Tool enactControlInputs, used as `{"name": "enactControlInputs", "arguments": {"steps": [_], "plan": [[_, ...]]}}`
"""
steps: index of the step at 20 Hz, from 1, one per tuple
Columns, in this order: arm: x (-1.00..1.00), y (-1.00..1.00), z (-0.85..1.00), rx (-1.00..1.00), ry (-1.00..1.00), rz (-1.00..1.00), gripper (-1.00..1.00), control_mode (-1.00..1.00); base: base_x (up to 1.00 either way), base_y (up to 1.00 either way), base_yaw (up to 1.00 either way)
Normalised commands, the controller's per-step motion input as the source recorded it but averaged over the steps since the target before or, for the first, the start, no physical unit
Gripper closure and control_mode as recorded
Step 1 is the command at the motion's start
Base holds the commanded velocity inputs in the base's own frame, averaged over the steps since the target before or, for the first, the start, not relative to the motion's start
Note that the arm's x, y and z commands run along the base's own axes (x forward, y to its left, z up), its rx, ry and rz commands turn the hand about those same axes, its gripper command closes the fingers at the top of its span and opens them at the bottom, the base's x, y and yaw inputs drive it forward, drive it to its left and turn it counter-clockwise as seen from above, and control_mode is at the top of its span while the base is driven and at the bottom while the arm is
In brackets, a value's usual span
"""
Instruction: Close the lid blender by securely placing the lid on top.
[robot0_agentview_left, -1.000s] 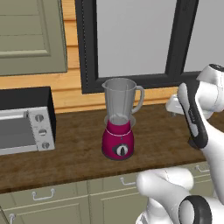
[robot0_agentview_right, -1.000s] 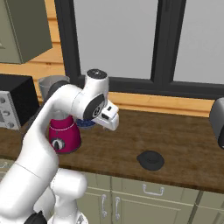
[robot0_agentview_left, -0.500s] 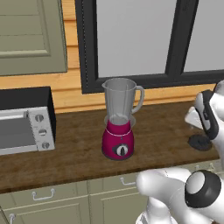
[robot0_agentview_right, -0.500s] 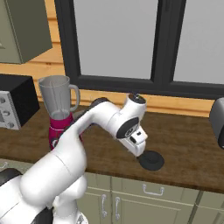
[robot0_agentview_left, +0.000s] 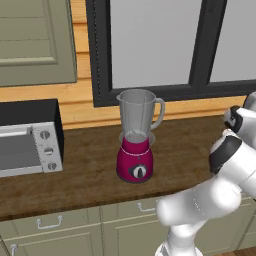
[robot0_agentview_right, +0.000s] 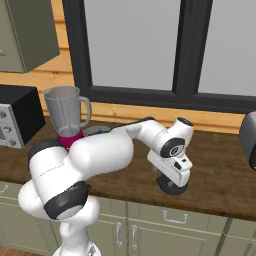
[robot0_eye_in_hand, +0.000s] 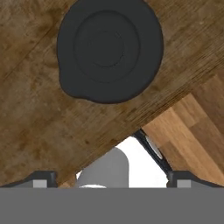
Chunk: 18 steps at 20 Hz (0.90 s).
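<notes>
My gripper (robot0_agentview_right: 172, 186) has dropped to just above the lid (robot0_eye_in_hand: 109, 48), fingers spread. Blender (robot0_agentview_left: 136, 136) stands well apart, open-topped; toaster oven (robot0_agentview_left: 29, 137) beyond.

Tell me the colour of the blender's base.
Magenta, with a black dial; the blender shows best in the left base view.

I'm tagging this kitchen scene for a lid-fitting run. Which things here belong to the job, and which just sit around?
Part of the job:
- blender, jar mouth uncovered
- lid, flat on the counter near its front edge
- gripper, low over the lid

Just sitting around:
- toaster oven
- dark appliance at the far right
</notes>
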Motion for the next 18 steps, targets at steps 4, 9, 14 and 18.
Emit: {"name": "enactControlInputs", "arguments": {"steps": [4,9,14,18], "plan": [[0.47,-0.45,-0.03,0.04,0.00,0.00,-1.00,-1.00,0.00,0.00,0.00],[0.49,-0.19,-0.19,0.06,0.00,0.00,-1.00,-1.00,0.00,0.00,0.00],[0.15,0.00,-0.57,0.01,0.00,0.00,-1.00,-1.00,0.00,0.00,0.00],[0.21,0.02,-0.20,0.00,0.00,0.00,-1.00,-1.00,0.00,0.00,0.00]]}}
